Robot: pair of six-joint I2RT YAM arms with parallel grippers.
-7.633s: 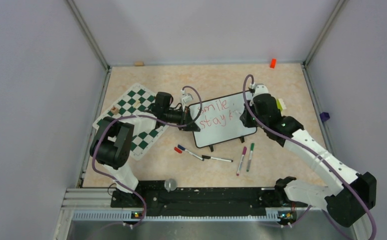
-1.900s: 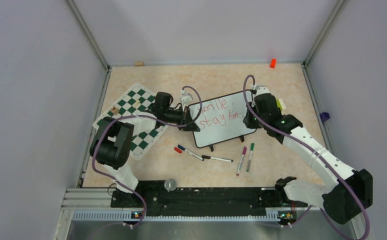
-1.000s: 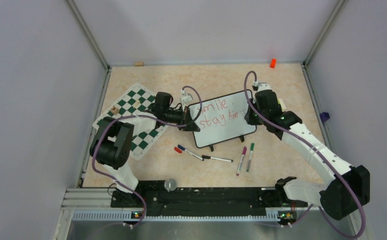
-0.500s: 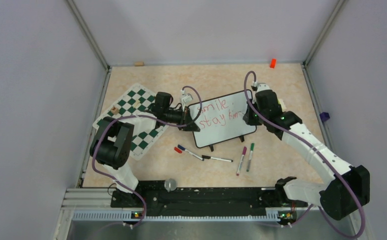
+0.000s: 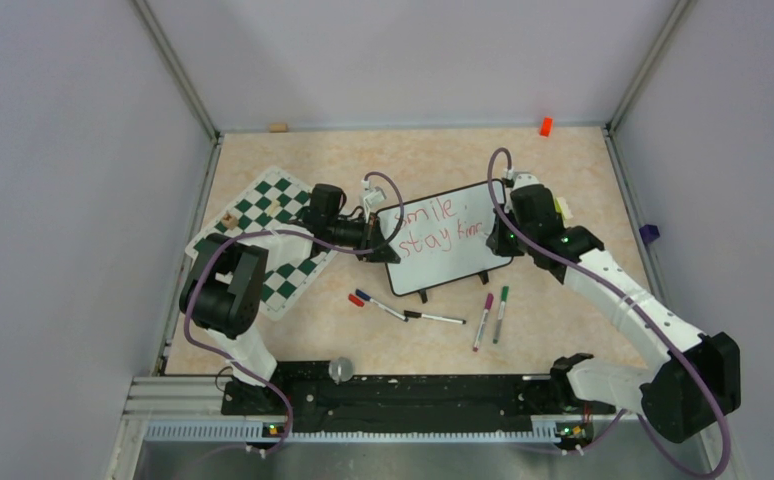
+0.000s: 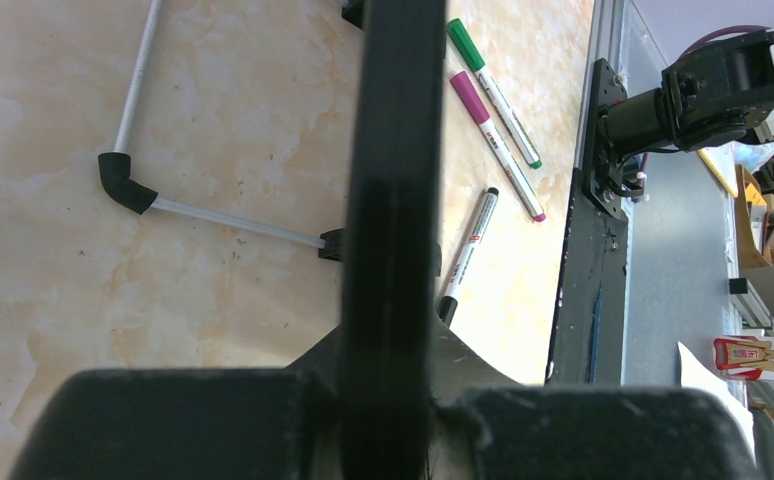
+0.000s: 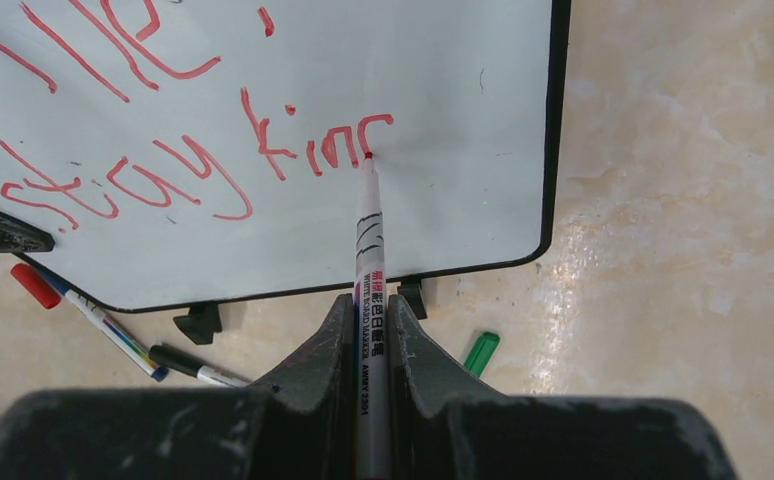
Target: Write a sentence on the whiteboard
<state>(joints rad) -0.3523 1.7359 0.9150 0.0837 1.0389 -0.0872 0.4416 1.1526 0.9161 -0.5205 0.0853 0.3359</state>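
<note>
Top view: the whiteboard [image 5: 453, 260] lies mid-table, the left gripper [image 5: 376, 240] clamping its 9 o'clock edge. Left wrist: its frame is gripped between the jaws. Right wrist: the right gripper [image 7: 369, 305] pinches a red marker [image 7: 368, 230] pointing to 12 o'clock, tip touching the sentence [image 7: 263, 135].

I see whiteboard [image 5: 455, 260] glossy white, thin black frame. Sentence [image 7: 178, 165] on it reads red. Marker [image 7: 370, 285] barrel white with black print, tip red. Chess mat [image 5: 285, 213] green-and-white checks. Table [image 5: 363, 160] beige, marbled. Loose pens on my feed: green pen [image 5: 501, 312], magenta pen [image 5: 484, 320], red cap [image 5: 355, 299]. Small orange block [image 5: 545, 126] at far edge.
</note>
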